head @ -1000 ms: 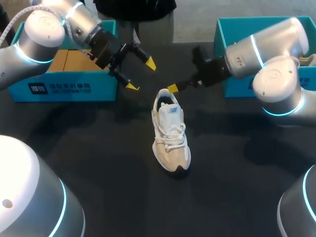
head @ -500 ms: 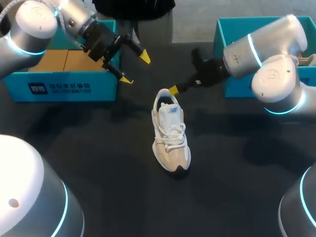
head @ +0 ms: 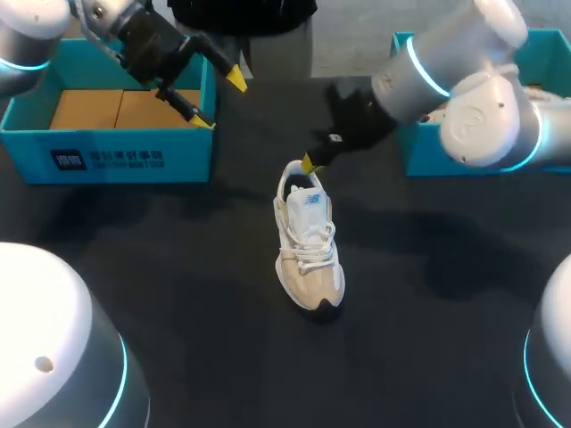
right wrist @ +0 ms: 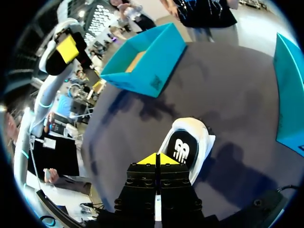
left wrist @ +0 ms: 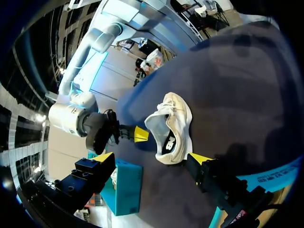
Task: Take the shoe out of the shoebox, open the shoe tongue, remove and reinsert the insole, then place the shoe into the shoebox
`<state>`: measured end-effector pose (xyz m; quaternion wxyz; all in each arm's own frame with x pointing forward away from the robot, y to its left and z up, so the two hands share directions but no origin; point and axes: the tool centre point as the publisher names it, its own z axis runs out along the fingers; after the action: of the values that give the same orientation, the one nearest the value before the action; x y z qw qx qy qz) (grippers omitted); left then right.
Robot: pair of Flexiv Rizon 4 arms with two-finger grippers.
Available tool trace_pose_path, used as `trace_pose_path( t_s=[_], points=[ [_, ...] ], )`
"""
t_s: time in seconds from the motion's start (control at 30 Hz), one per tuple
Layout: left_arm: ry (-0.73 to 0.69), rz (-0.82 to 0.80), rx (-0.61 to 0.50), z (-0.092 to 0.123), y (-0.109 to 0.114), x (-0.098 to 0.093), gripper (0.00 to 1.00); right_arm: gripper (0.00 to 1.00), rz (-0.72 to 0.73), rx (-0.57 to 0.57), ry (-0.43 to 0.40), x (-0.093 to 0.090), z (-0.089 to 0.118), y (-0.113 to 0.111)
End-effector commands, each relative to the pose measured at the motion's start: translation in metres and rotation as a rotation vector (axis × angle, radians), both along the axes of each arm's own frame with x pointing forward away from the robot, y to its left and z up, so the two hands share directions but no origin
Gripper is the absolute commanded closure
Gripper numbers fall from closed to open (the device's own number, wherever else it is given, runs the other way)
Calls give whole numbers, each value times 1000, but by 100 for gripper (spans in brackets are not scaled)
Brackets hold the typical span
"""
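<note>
The shoe [head: 308, 241] is out on the counter [head: 178, 267]; all later steps seem not done. Left hand [head: 220, 101] released, right hand [head: 309, 163] clenched, empty.

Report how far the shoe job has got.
Done: the shoe is out of its box and stands on the table. In hand: the right gripper, shut and empty, sits at the heel opening, while the left gripper hangs open by a shoebox. Left, by the look of it: tongue, insole (it lies inside the shoe), then boxing the shoe.
</note>
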<state>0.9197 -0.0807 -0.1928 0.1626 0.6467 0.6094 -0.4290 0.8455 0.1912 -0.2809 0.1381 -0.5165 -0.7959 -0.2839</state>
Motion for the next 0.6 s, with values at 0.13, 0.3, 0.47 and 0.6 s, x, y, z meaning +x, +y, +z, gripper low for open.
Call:
trace_pose_path(
  t_s=[0.13,0.3,0.47,0.6],
  points=[
    [-4,4,21,14,17,-3,0,100,-74,-411,26,-1,5,11],
    [-10,-1,37,24,28,-5,0,100,-63,-470,56,-3,5,15],
    [-32,31,43,32,41,0,0,100,-63,-470,56,-3,5,15],
    [-43,51,49,36,49,4,0,100,-63,-470,56,-3,5,15]
  ],
)
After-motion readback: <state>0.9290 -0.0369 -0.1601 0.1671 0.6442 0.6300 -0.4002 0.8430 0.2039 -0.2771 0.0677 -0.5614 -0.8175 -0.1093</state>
